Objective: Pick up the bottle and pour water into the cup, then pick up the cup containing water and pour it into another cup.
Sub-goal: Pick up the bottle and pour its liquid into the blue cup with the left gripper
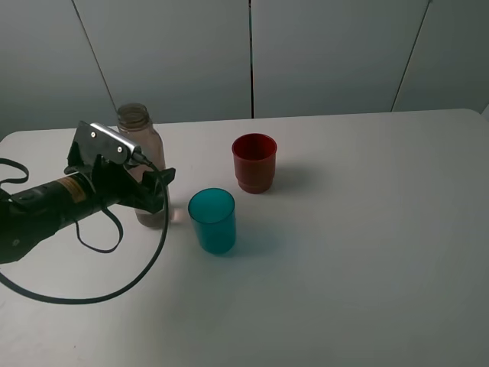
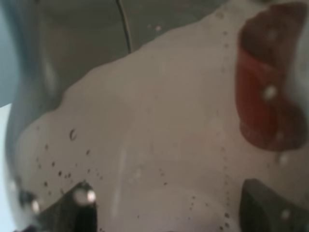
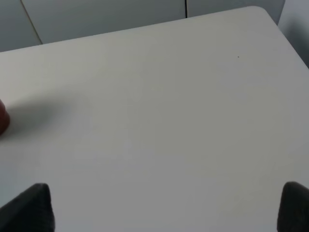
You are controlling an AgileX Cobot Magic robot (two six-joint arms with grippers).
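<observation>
The smoky-grey bottle (image 1: pixel 147 141) stands upright on the white table (image 1: pixel 367 229) at the left. My left gripper (image 1: pixel 155 193) is shut around its lower body. In the left wrist view the bottle (image 2: pixel 145 145) fills the picture between the two dark fingers (image 2: pixel 72 210), with the red cup (image 2: pixel 263 96) blurred through its wall. The teal-blue cup (image 1: pixel 212 220) stands just right of the bottle. The dark red cup (image 1: pixel 254 163) stands behind it, further right. My right gripper (image 3: pixel 164 208) is open over bare table, out of the exterior view.
A black cable (image 1: pixel 114 283) loops on the table below the left arm. A sliver of the red cup (image 3: pixel 2 118) shows at the edge of the right wrist view. A grey panelled wall (image 1: pixel 306 53) stands behind the table.
</observation>
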